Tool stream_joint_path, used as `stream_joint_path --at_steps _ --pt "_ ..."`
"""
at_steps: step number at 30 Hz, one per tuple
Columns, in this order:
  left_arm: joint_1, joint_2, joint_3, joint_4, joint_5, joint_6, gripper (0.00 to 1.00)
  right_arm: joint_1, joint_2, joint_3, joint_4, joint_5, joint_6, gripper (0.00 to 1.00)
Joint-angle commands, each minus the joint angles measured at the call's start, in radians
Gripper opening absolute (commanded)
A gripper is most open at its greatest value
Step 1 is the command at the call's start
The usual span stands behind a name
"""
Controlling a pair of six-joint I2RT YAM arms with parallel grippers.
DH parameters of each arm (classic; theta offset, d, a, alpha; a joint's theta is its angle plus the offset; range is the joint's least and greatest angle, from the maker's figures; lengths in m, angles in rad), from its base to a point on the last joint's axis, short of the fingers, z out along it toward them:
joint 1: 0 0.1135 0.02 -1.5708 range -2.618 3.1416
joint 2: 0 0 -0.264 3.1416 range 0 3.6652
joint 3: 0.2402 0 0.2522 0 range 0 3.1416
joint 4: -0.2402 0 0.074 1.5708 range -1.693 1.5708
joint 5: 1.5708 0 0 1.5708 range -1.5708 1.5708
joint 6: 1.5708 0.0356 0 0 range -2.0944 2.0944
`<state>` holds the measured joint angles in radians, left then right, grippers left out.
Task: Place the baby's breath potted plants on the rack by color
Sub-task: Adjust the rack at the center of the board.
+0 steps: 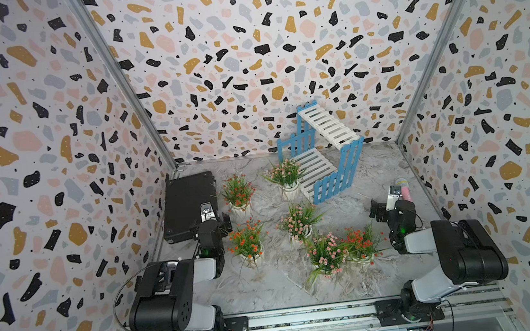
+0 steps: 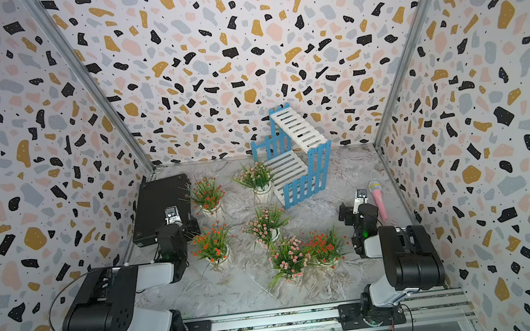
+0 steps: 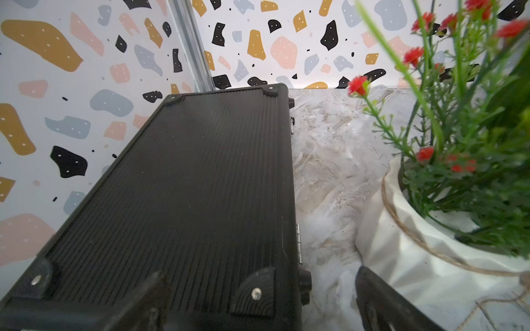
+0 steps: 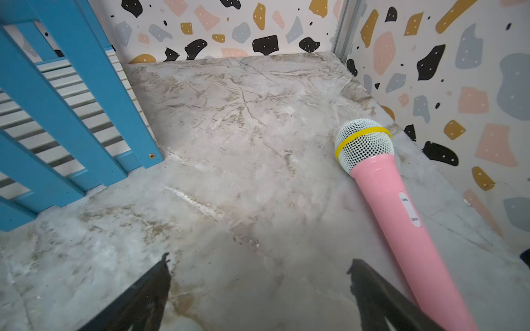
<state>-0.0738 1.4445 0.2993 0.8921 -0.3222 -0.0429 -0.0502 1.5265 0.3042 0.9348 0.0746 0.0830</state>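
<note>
Six to go; my left hand (image 3: 259, 275), spread wide, sits right beside a red-flowered potted plant (image 3: 415, 258), rack (image 1: 326, 126) farther back.

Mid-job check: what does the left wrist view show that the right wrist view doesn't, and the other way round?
Left wrist only: the black case and a red-flowered plant standing beside it, with a gap of table between them.
Right wrist only: the rack, seen as blue side frame and white slats, and a pink microphone lying near the wall.
Both: the marble table, the speckled walls, and an open, empty gripper at the edge of the picture, the left gripper in one and the right gripper in the other.
</note>
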Motion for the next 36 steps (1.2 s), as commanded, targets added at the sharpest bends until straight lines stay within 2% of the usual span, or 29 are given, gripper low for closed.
stream_joint_path --at_steps 1,27,29,31,34,36 --pt "0.002 -0.001 0.001 0.029 0.047 0.017 0.99 0.006 -0.014 0.027 -0.014 -0.005 -0.001 1.0" --pt "0.005 0.005 0.015 0.008 0.058 0.012 0.99 0.011 -0.011 0.043 -0.041 -0.011 -0.017 1.0" --pt "0.002 -0.002 0.005 0.015 0.055 0.014 0.99 0.037 -0.025 0.051 -0.059 0.029 -0.035 1.0" --pt "-0.005 -0.009 0.014 0.021 0.014 0.022 0.99 0.071 -0.098 0.08 -0.171 0.09 -0.058 1.0" --pt "-0.007 -0.11 0.159 -0.353 -0.031 -0.017 0.99 0.081 -0.207 0.169 -0.396 0.19 -0.028 1.0" --pt "-0.007 -0.134 0.227 -0.455 -0.031 -0.002 1.0 0.083 -0.282 0.195 -0.457 0.22 0.005 1.0"
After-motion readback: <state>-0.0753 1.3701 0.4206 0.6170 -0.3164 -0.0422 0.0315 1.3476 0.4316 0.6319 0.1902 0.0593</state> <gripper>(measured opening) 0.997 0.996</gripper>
